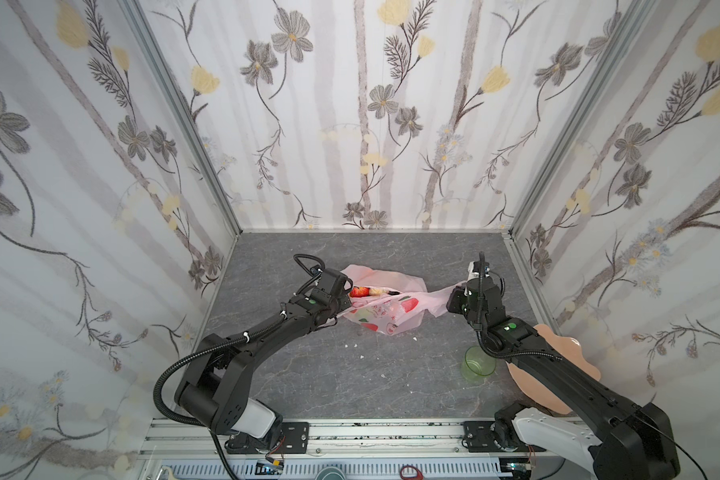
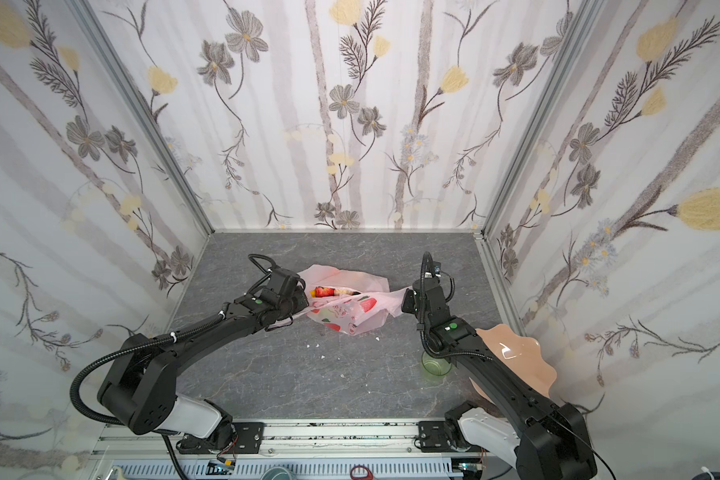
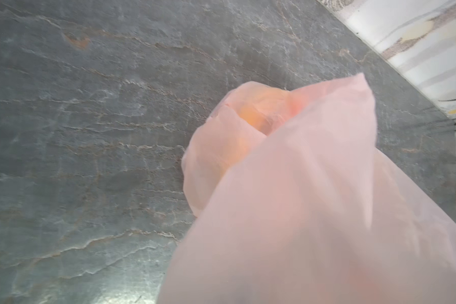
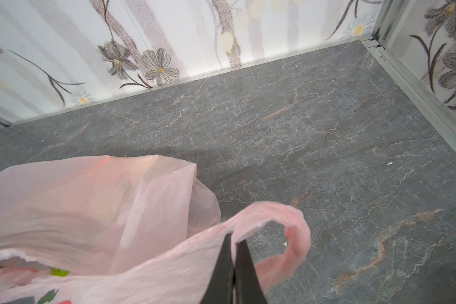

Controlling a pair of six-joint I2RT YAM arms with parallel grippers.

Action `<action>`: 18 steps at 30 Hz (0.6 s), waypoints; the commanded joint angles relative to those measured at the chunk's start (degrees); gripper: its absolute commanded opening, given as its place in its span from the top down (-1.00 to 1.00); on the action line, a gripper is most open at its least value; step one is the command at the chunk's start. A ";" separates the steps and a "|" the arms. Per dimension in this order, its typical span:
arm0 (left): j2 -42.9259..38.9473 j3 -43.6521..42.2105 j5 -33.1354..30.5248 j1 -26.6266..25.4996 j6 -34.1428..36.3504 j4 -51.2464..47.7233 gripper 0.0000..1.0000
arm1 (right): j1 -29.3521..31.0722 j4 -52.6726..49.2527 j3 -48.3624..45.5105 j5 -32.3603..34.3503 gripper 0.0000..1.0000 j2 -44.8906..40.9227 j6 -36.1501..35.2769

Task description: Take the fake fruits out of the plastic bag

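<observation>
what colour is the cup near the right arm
Translucent green. The cup shows best in a top view.

Green cup (image 1: 479, 363) near peach plate (image 1: 571, 348); specks (image 1: 354, 345), perhaps crumbs

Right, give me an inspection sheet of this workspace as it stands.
Surface: grey stone-look table.
Job's things: plastic bag lies crumpled mid-table, mouth open; fake fruits inside, red and yellow showing at the mouth.
Clutter: green cup and peach plate by the right arm; white crumbs in front of the bag.
Grippers: right gripper shut on the bag's handle; left gripper shut at the bag's opposite edge, apparently pinching it, fingers hidden by film.
Cables: black conduit along each arm; no snag seen.
Surroundings: floral-papered walls on three sides; aluminium rail in front.
</observation>
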 commanded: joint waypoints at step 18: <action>-4.70 -1.06 -9.67 -11.76 -6.28 5.23 1.00 | 9.65 -29.66 8.67 6.89 -0.86 -15.28 10.54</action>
